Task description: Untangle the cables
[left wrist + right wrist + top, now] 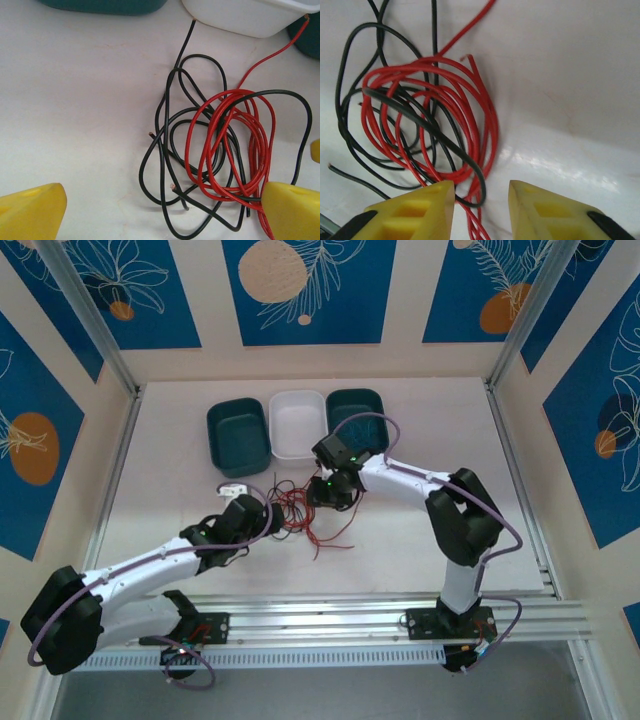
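- The cables (pixel 225 150), red and black, lie tangled right of centre in my left wrist view; the red coil runs top to bottom, one red end pointing upper right toward the white bin (pixel 245 17).
- My left gripper (pixel 160 210) stands wide open, empty.
- My right gripper (pixel 482 210) is partly open, a black loop between its fingers, unpinched.
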`<state>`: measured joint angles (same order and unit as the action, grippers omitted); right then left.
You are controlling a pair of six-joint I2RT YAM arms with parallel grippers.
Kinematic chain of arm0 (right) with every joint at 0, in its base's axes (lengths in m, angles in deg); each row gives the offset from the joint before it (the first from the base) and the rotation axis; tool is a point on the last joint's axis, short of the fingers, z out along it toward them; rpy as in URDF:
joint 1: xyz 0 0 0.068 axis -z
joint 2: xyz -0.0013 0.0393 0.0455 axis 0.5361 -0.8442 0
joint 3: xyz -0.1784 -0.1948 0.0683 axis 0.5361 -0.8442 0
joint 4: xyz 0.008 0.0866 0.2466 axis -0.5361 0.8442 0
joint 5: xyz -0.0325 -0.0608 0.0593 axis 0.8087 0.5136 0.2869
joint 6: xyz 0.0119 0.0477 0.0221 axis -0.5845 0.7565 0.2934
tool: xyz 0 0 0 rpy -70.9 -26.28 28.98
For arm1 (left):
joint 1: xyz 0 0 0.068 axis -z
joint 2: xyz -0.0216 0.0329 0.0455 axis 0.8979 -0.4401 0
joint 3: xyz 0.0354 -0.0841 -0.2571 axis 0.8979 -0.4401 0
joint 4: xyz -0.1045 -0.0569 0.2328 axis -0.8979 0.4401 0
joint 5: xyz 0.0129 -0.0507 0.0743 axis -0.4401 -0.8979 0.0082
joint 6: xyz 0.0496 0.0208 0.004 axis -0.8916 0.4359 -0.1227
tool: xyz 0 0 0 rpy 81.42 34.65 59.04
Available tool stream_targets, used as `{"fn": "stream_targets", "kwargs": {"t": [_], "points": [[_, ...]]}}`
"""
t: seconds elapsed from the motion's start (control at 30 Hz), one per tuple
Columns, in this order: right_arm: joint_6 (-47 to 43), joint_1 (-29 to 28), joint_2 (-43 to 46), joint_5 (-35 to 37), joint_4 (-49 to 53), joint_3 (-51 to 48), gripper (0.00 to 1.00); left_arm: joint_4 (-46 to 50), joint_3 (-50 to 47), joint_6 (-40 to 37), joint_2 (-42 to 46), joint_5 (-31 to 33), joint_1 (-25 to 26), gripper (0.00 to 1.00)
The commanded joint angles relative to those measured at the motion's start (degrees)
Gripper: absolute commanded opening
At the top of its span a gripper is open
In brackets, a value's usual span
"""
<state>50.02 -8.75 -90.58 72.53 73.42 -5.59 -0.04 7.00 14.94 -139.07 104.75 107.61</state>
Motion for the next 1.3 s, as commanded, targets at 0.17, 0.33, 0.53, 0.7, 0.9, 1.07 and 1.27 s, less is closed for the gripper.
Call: {"fn": "stream_targets", "kwargs": {"t": [0.17, 0.33, 0.53, 0.7, 0.9, 1.07, 1.27], "points": [[-1.93, -4.89, -6.22, -4.58, 0.32, 8.59, 0.21, 6.37, 1.1, 2.18, 1.52, 5.66, -0.49, 1.0], [-2.5, -7.91, -8.55, -6.76, 2.0, 12.34, 0.19, 9.84, -0.31, 6.08, 4.41, 8.64, -0.6, 1.0], [-3.48, -7.78, -6.54, -4.4, 5.48, 12.39, 0.23, 10.34, -2.01, 6.1, 9.07, 9.67, -0.62, 1.0], [-5.03, -6.67, -1.5, -4.08, 5.35, 9.51, 0.41, 10.3, -2.74, 5.02, 10.87, 10.0, -0.73, 1.0], [-5.54, -4.36, 1.76, -2.05, 5.34, 7.61, 0.42, 9.47, -3.43, 4.96, 11.3, 9.91, -0.67, 1.0], [-5.36, -1.09, -1.01, -2.16, 4.99, 7.65, 0.35, 8.76, -3.85, 4.93, 10.82, 9.41, -0.67, 1.0], [-8.95, 0.74, -7.65, -4.72, 5.1, 11.3, 0.28, 8.36, -3.92, 4.88, 10.35, 8.86, -0.64, 1.0]]}}
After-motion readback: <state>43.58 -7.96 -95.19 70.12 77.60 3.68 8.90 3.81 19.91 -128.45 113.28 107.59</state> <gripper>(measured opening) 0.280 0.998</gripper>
